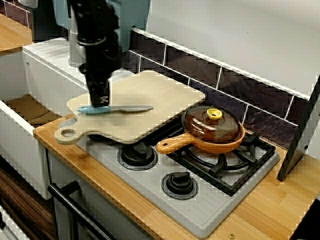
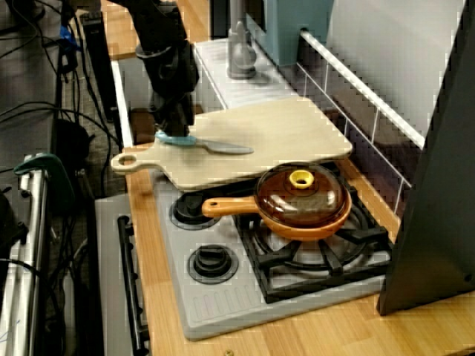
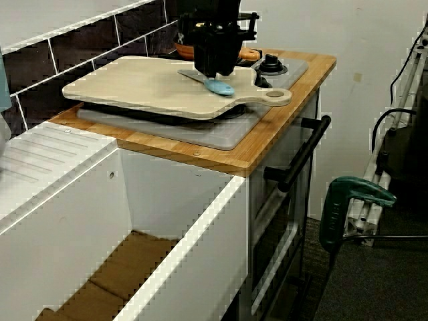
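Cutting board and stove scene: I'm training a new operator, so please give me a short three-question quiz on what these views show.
1. Fill in: the lid on the orange pan has a knob coloured ___.
2. True or false: the knife lies on the cutting board.
3. The gripper is nearest to: A the knife's blue handle; B the lid; C the orange pan's handle.
Key: 1 yellow; 2 true; 3 A.
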